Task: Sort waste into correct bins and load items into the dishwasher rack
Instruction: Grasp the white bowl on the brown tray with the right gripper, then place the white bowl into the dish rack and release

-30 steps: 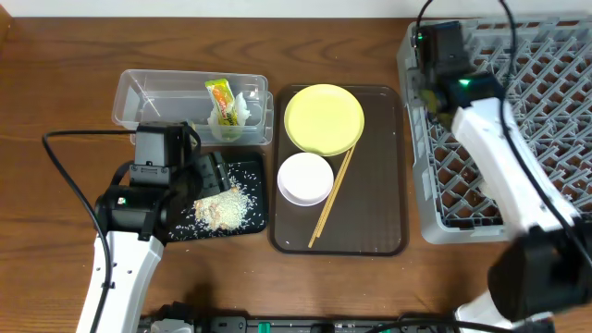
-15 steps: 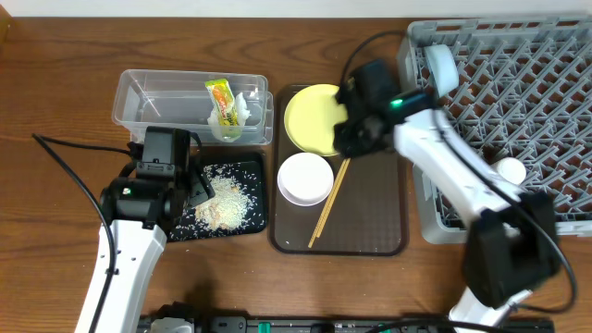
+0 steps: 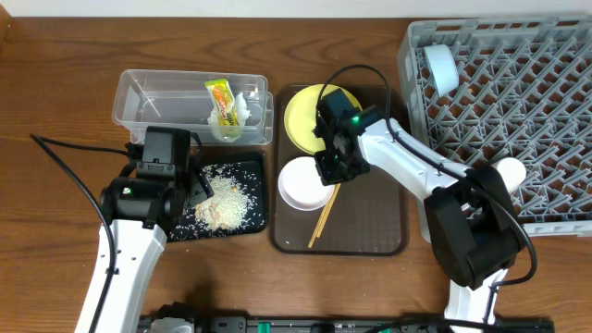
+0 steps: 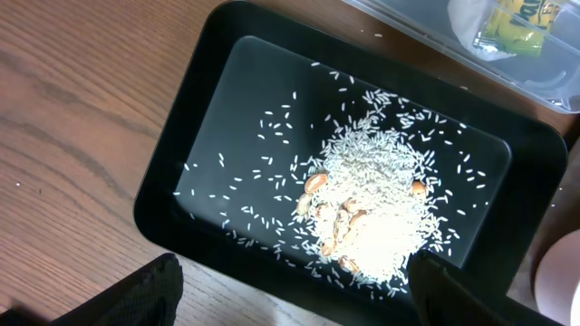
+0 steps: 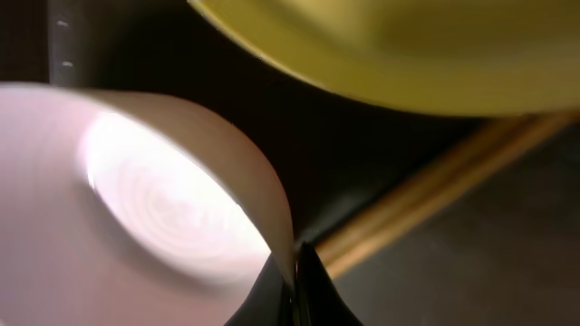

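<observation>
Left gripper (image 4: 294,276): hangs over the left edge of the black tray (image 4: 190,136). The jaws stand wide apart and hold nothing.
Food scraps (image 4: 367,213): a pale heap of rice with some brown pieces, in the right half of the black tray. Loose grains lie scattered around it.
Clear tub (image 3: 148,100): just behind the black tray. In its right end are the snack wrapper (image 3: 220,98) and the crumpled white paper (image 3: 244,109), touching each other.
Right gripper (image 5: 292,288): reaches down into the brown tray (image 3: 375,222), at the right rim of the white bowl (image 5: 136,208). The jaws are almost together, with the thin wall of the bowl clamped between them.
White bowl: on the left side of the brown tray, just in front of the yellow plate (image 3: 305,116).
Yellow plate: at the far end of the brown tray, partly hidden under the right arm.
Chopsticks (image 3: 323,220): lie slanted on the brown tray, just beside the white bowl on its right.
Dishwasher rack (image 3: 518,111): at the right of the table. A light blue bowl (image 3: 442,67) stands on edge in its far left corner, and a small white cup (image 3: 508,171) sits nearer the front.
</observation>
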Motion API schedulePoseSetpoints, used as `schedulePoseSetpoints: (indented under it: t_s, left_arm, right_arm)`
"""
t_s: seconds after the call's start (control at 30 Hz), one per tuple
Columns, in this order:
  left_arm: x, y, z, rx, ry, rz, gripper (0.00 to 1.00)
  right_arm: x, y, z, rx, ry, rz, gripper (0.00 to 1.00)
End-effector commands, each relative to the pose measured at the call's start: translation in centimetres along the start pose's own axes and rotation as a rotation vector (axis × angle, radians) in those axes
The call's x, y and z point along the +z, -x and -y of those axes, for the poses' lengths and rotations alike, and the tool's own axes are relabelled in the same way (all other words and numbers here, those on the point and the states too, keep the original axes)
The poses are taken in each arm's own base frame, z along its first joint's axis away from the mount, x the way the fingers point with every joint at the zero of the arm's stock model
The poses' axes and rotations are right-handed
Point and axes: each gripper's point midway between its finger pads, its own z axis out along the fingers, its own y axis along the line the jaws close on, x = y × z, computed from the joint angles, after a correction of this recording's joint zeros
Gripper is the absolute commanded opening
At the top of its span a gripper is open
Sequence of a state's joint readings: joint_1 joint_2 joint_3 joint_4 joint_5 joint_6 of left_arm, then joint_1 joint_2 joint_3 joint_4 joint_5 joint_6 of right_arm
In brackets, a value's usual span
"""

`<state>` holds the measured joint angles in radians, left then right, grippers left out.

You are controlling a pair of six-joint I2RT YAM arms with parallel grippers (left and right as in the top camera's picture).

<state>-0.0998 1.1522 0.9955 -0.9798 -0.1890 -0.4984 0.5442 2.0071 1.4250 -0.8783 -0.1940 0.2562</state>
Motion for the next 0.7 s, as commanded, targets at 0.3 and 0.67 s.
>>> schedulePoseSetpoints:
  t_s: [0.3,0.67]
  left_arm:
    - [-0.2,0.6,-0.3,-0.019,0.015,0.019,0.82]
    - [-0.2,0.9,-0.1,-0.024,0.006,0.033,0.82]
  right_arm:
    - [-26.0,7.3,15.4,0.289,-0.647,0.754,0.01]
    - [-37.3,6.9,28.8,0.525,-1.115,1.005,0.01]
